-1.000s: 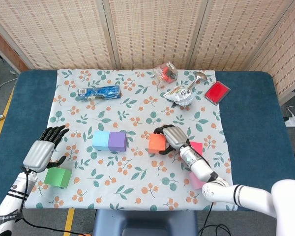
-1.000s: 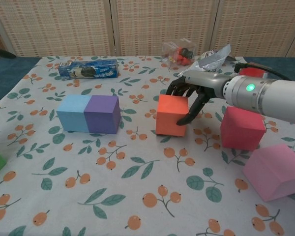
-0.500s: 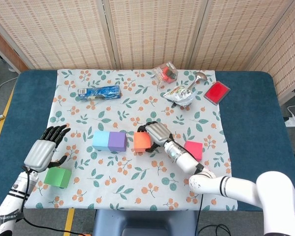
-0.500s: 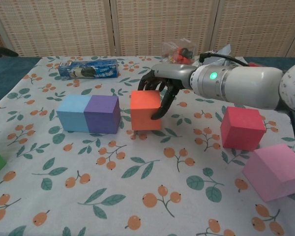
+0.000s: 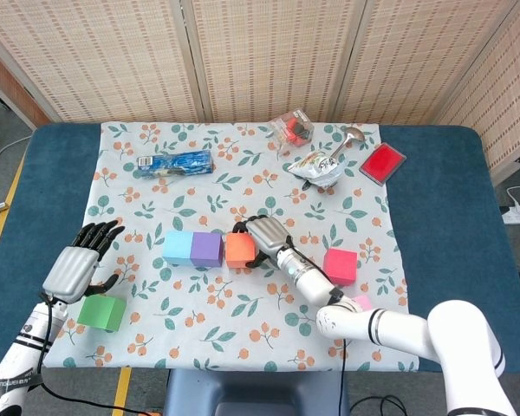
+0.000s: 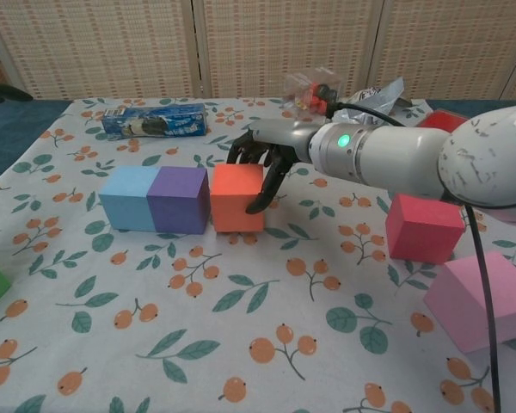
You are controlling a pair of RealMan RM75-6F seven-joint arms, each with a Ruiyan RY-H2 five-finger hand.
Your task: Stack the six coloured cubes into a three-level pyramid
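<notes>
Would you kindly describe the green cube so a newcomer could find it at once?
Start at the floral tablecloth and go to its near left corner. The green cube sits there alone beneath the left hand, far from the other cubes, and is the only green one.

Matt printed cloth [image 5: 199, 299] with a leaf and berry pattern covers a table of dull blue fabric [image 5: 442, 199]; the orange cube [image 6: 237, 198], purple cube [image 6: 180, 200] and light blue cube [image 6: 126, 197] look smooth and matt, like foam or painted wood; the right hand [image 6: 260, 159] has black fingers and a silvery, faintly glossy shell; a blue packet [image 5: 175, 162] is shiny crinkled plastic; behind stands a woven screen [image 5: 269, 52].
</notes>
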